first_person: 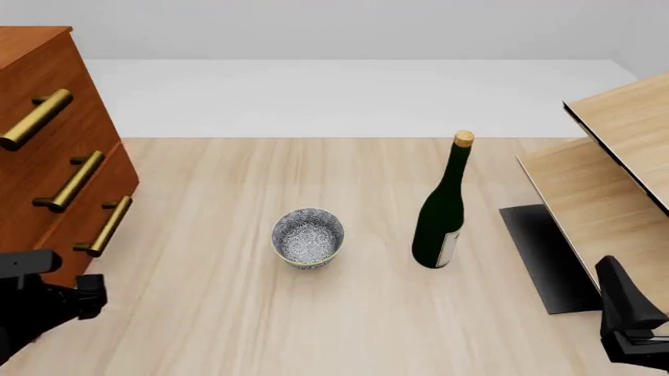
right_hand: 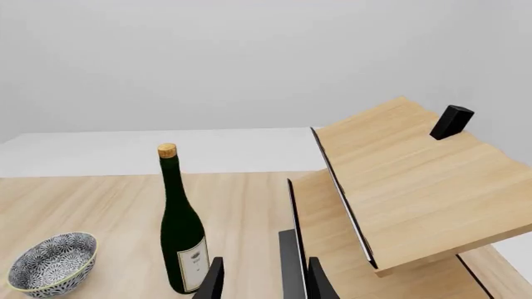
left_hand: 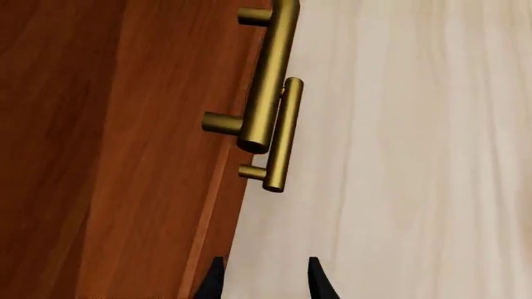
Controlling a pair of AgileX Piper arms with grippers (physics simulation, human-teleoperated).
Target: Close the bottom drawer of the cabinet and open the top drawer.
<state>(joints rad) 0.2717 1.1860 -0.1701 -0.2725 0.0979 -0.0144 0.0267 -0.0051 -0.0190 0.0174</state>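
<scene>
The reddish-brown cabinet (first_person: 31,168) stands at the table's left edge, its three brass bar handles stacked on the front. The top drawer (first_person: 37,119) looks shut. Below it come the middle one and the bottom drawer (first_person: 105,227); I cannot tell how far out that one stands. My left gripper (left_hand: 266,283) is open and empty, low beside the cabinet front (left_hand: 124,156), short of two brass handles (left_hand: 268,75). In the front view the left gripper (first_person: 89,296) sits just in front of the bottom drawer. My right gripper (right_hand: 266,283) is open and empty at the front right (first_person: 625,313).
A patterned bowl (first_person: 307,237) sits mid-table, and a dark green wine bottle (first_person: 443,211) stands to its right. A pale light-wood shelf unit (first_person: 616,180) with a black base fills the right side, close to the right gripper.
</scene>
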